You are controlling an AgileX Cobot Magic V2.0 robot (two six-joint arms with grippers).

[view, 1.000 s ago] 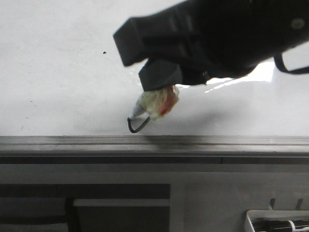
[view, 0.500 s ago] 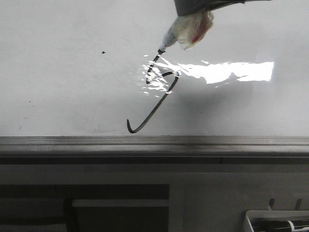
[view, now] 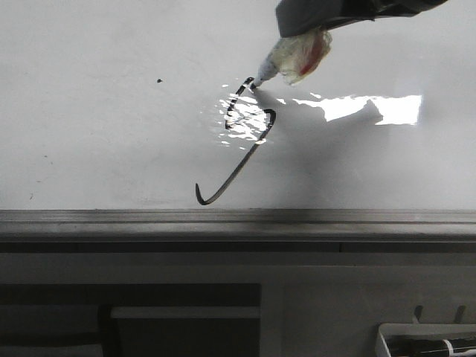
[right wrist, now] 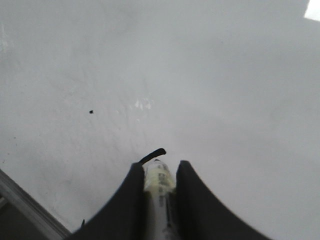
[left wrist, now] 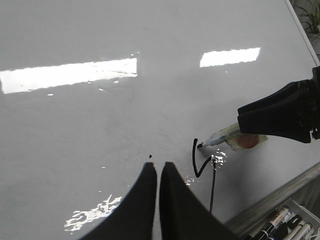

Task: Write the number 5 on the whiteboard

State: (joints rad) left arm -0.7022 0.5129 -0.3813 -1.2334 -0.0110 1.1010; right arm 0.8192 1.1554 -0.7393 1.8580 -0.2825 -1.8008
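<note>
The whiteboard point(view: 89, 134) stands upright and glossy, with a grey rail point(view: 223, 219) along its lower edge. Thin black strokes of the number 5 point(view: 238, 160) show a short upper line, a small loop and a long slanted tail ending in a hook near the rail. My right gripper point(view: 301, 28) is shut on a tape-wrapped marker point(view: 297, 53), whose tip touches the board at the upper end of the strokes. The right wrist view shows the marker point(right wrist: 159, 180) between the fingers of the right gripper point(right wrist: 160, 167). My left gripper point(left wrist: 158, 167) hovers shut and empty beside the strokes point(left wrist: 195, 160).
A small stray black dot point(view: 160, 80) sits left of the strokes. A white tray of markers point(view: 428, 342) lies below the rail at the right, also seen as the tray point(left wrist: 280, 222) in the left wrist view. Dark cabinet panels point(view: 186, 327) are below the board.
The right gripper rose from the hook near the rail to the top of the strokes, uncovering the figure. In the last half second the marker tip shifted slightly right.
</note>
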